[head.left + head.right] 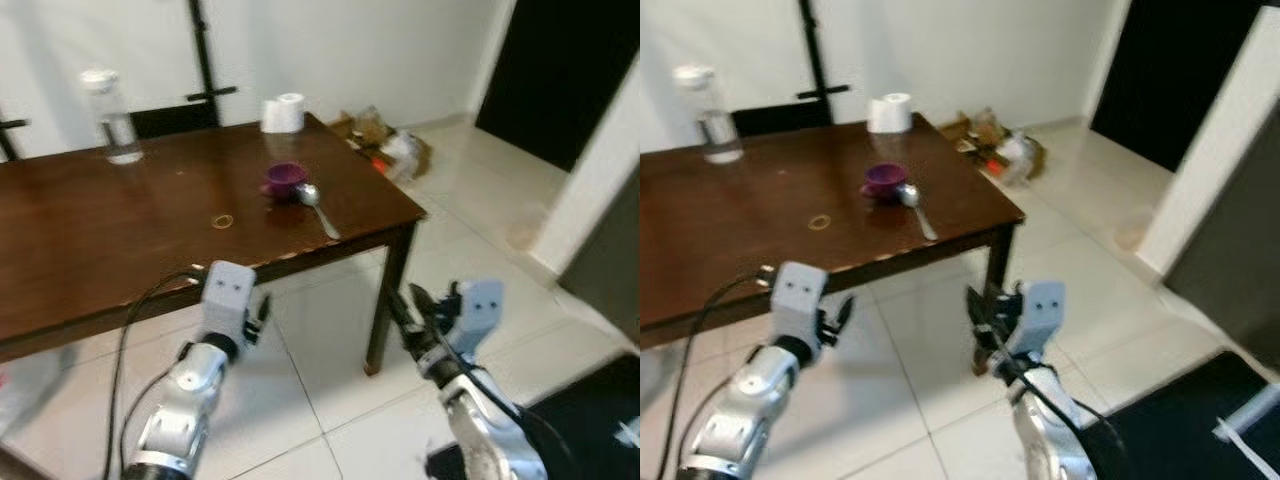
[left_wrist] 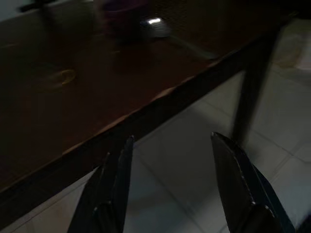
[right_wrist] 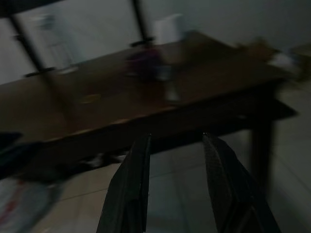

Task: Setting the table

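Purple small cup [image 1: 285, 178] and a metal spoon [image 1: 318, 205] lie near the dark wooden table's [image 1: 90, 255] right corner; left gripper [image 2: 170, 179] and right gripper [image 3: 175, 179] hang empty below its front edge, jaws apart

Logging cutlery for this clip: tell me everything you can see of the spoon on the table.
The spoon looks like shiny silver metal. It lies flat on the dark wooden table, near the corner on the robot's right. Its bowl rests right beside the purple cup, apparently touching it, and the handle points toward the table's near edge. Neither gripper is near it.
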`<state>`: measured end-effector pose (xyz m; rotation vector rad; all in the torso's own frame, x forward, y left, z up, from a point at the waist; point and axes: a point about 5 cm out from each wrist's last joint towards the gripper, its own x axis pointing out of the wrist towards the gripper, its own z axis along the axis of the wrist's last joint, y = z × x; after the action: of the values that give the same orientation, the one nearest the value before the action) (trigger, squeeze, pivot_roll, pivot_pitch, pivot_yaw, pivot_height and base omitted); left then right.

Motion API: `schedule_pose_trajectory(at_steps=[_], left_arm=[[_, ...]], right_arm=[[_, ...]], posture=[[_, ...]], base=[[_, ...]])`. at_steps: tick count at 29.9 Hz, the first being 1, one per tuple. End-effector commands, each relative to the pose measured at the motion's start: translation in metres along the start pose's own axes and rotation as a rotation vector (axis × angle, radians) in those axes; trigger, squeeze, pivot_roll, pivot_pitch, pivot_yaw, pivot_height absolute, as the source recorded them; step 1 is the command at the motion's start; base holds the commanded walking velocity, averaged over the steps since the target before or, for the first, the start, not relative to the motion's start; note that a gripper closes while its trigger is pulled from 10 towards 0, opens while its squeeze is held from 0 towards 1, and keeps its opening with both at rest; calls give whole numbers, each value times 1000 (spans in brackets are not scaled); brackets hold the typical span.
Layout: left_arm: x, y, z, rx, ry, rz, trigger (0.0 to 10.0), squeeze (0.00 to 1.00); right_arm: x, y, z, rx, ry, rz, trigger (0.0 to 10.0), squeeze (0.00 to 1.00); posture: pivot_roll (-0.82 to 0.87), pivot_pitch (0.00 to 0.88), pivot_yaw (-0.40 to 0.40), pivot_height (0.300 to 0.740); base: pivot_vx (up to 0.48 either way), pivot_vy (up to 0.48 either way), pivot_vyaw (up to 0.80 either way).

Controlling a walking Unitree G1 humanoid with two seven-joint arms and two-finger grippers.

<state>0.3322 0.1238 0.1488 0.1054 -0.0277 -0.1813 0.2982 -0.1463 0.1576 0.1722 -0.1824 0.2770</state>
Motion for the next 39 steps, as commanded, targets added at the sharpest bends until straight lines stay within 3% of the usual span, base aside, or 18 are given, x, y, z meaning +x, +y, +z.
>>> schedule_pose_trajectory(at_steps=[1,16,29,31,39], left_arm=[[0,-2,-3,20,6,-12,10000,0],[1,-3,0,31,-19,-24,10000,0],[0,-4,6,48,-65,-51,10000,0],[0,-5,12,25,-91,-95,10000,0],[-4,-9,18,-2,-120,-226,10000,0]], right_arm=[[0,0,-1,10,0,-6,10000,0],[1,1,-1,8,-4,4,10000,0],[5,8,13,-62,-34,106,10000,0],[8,7,20,-105,-49,127,10000,0],[8,4,26,-128,-60,136,10000,0]], posture=[[-56,27,91,740],[-56,23,95,740],[-55,13,97,740],[-55,13,97,740],[-56,11,99,740]], base=[[461,0,0],[464,0,0],[465,0,0],[465,0,0],[468,0,0]])
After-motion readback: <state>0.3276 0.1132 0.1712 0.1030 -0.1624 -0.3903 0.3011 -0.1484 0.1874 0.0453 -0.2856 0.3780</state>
